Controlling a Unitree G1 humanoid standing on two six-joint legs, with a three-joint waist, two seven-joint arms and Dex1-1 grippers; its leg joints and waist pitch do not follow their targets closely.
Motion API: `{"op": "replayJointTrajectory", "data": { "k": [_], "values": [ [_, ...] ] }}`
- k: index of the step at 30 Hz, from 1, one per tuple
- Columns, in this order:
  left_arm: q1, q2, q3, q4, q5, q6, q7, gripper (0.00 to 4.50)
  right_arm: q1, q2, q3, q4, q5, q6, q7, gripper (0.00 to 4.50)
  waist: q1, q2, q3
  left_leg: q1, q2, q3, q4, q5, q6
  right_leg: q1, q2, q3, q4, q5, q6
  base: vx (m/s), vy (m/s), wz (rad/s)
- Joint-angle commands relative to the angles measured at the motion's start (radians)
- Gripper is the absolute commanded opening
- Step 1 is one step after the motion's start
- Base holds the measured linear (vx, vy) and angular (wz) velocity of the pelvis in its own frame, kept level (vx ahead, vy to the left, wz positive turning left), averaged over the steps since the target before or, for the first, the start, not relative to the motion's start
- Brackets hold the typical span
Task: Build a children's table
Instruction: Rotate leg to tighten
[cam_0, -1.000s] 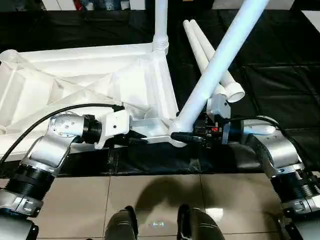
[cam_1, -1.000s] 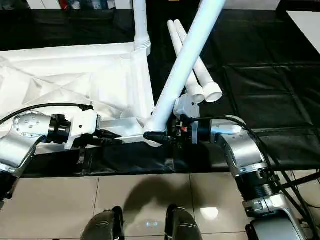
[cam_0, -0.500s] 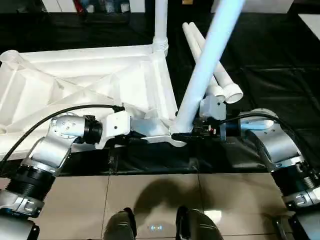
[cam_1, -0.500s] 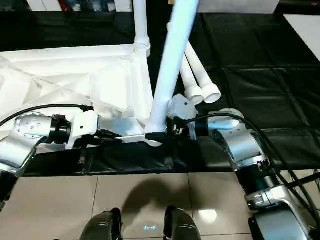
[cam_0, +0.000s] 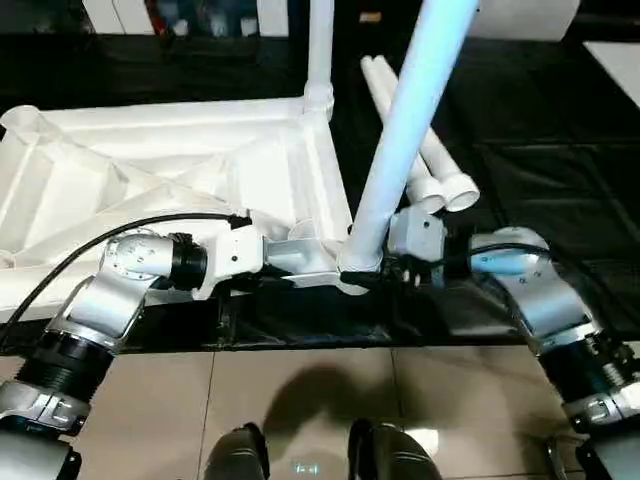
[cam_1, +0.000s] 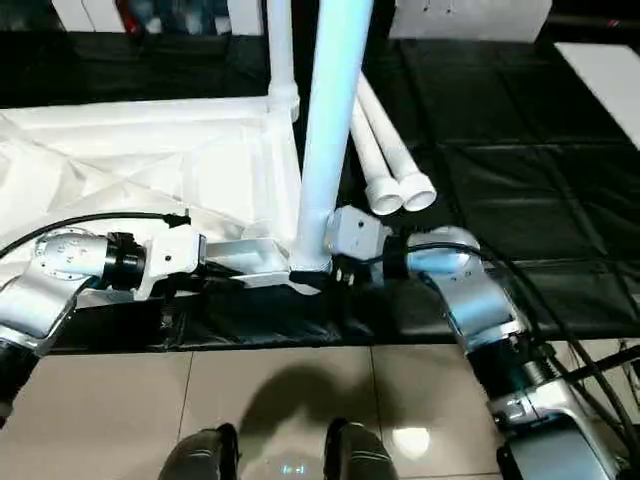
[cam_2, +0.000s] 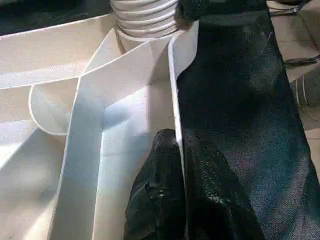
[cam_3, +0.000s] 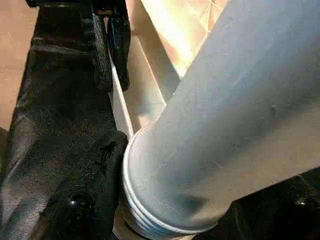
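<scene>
White plastic is the material of the rectangular children's table top (cam_0: 180, 170), which is lying ribbed underside up on the black sheet-covered counter (cam_0: 540, 120). The left pincer (cam_2: 175, 150) is pinching the thin near edge wall of this top, one black finger (cam_2: 160, 190) inside the wall and one outside. The right pincer (cam_0: 370, 275) is gripping the ribbed base of a long round tapered white leg (cam_0: 410, 110) at the near right corner socket (cam_0: 345, 275); this leg is standing nearly upright, leaning slightly right. A second white leg (cam_0: 320, 50) is standing in the far right corner socket. Two loose white legs (cam_1: 385, 150) are lying side by side on the counter just beside the top.
</scene>
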Motion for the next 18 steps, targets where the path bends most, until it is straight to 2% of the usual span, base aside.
{"op": "replayJointTrajectory", "data": {
  "k": [1, 4, 6, 15, 18],
  "values": [
    [0.0, 0.003, -0.018, -0.002, 0.026, -0.022, -0.004, 0.0, 0.064, -0.003, 0.062, 0.067, -0.07, 0.007, 0.001, 2.89, -0.006, 0.004, -0.072, 0.011, 0.04, -0.007, -0.073, -0.25, 0.056, 0.054, -0.074, 0.067, -0.095, -0.433, -0.159, 0.0, 0.0, 0.0],
    [-0.002, 0.003, -0.017, -0.002, 0.027, -0.025, 0.0, 0.0, 0.087, 0.005, 0.061, 0.074, -0.069, -0.01, -0.005, 2.88, -0.005, 0.004, -0.079, 0.009, 0.042, -0.008, -0.073, -0.226, 0.06, 0.057, -0.075, 0.071, -0.092, -0.389, -0.17, 0.0, 0.0, 0.0],
    [-0.006, 0.001, -0.015, -0.001, 0.027, -0.029, 0.003, 0.0, 0.088, 0.005, 0.065, 0.087, -0.076, -0.042, -0.009, 2.88, -0.007, 0.004, -0.078, 0.008, 0.042, -0.008, -0.074, -0.225, 0.064, 0.058, -0.073, 0.07, -0.089, -0.365, -0.183, 0.0, 0.0, 0.0],
    [-0.001, 0.001, -0.016, -0.007, 0.025, -0.028, 0.007, 0.0, 0.096, 0.012, 0.077, 0.108, -0.081, -0.072, -0.003, 2.88, -0.006, 0.004, -0.083, 0.008, 0.042, -0.008, -0.075, -0.237, 0.064, 0.059, -0.074, 0.07, -0.09, -0.381, -0.187, 0.0, 0.0, 0.0],
    [0.011, -0.006, 0.002, -0.023, 0.017, 0.022, 0.037, 0.0, 0.106, 0.022, 0.073, 0.115, -0.081, -0.046, -0.022, 2.88, -0.005, 0.004, -0.085, 0.007, 0.043, -0.008, -0.075, -0.234, 0.062, 0.06, -0.074, 0.07, -0.089, -0.376, -0.187, 0.0, 0.0, 0.0]
  ]
}}
